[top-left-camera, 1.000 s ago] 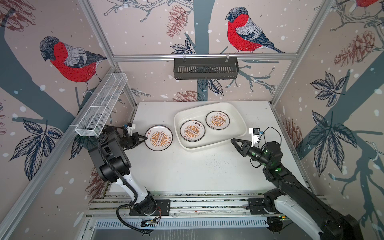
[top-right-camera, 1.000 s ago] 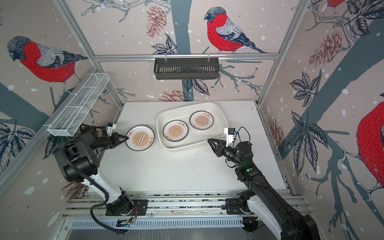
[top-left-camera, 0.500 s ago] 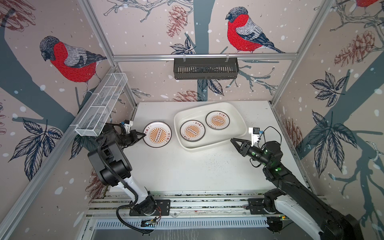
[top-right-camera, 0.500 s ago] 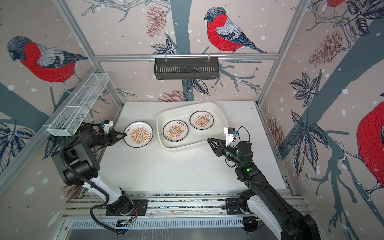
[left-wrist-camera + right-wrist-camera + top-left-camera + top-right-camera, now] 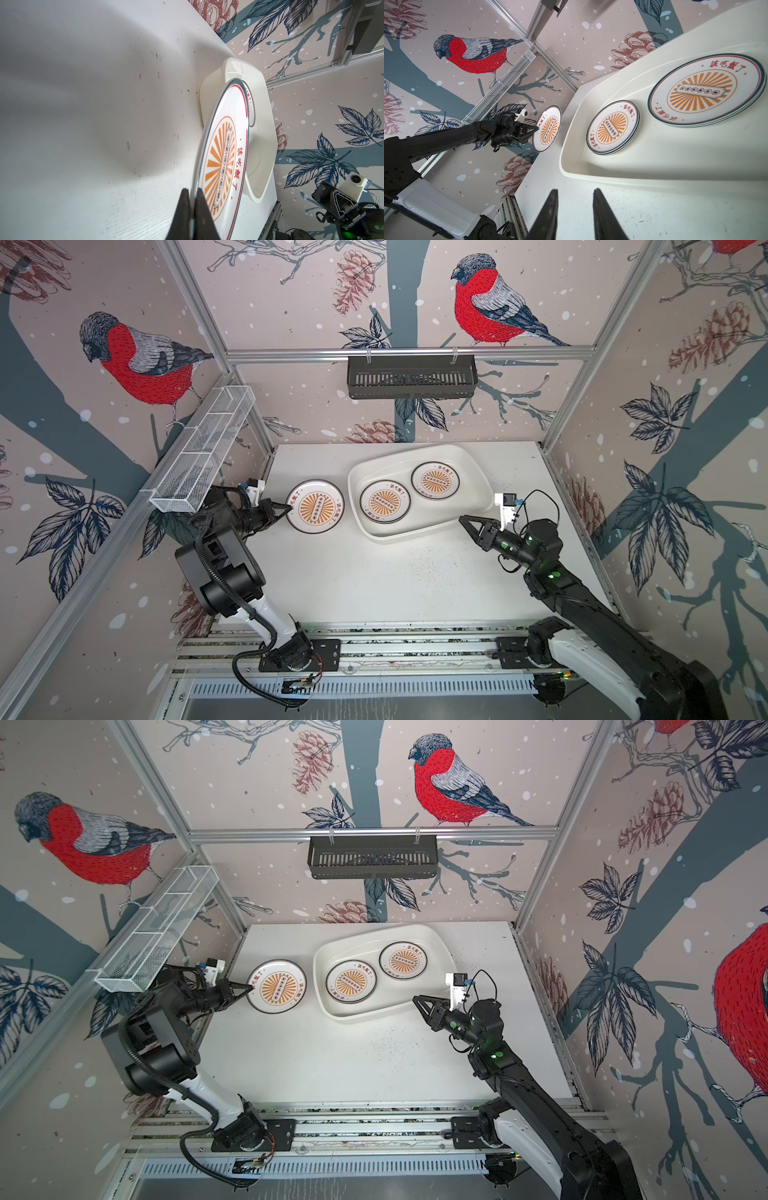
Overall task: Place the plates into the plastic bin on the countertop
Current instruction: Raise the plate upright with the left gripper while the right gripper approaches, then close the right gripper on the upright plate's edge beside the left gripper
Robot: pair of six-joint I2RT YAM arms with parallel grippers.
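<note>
Your left end effector (image 5: 286, 508) is clamped on the left rim of the held plate (image 5: 315, 507), a white one with an orange sunburst centre, left of centre in both top views; in the left wrist view its dark fingers (image 5: 182, 207) pinch that rim tight, one on each face; the held plate is off the desk (image 5: 374, 580), face up, with a soft shadow spread under it; it hangs just left of the plastic bin (image 5: 471, 499), with a strip of bare desk showing between the two in both top views.

The plastic bin lies at the upper middle of the frame, turned slightly askew to the desk's edges; inside it you have the lower-left plate (image 5: 385, 502) and the upper-right plate (image 5: 435, 480), both sunburst side up and apart from each other; in the right wrist view each shows several rims at its edge, so each looks like a short stack, though you cannot count them surely.

Your right end effector (image 5: 467, 523) is at the right of the frame, just below the bin's lower-right corner, over the desk; its jaws stand partly apart with nothing between them, tips pointing toward the bin; fine dark specks dot the desk below the bin.

A black slotted basket (image 5: 411, 377) hangs on the rail at the top centre; a white wire mesh basket (image 5: 203, 452) runs along the upper left.
</note>
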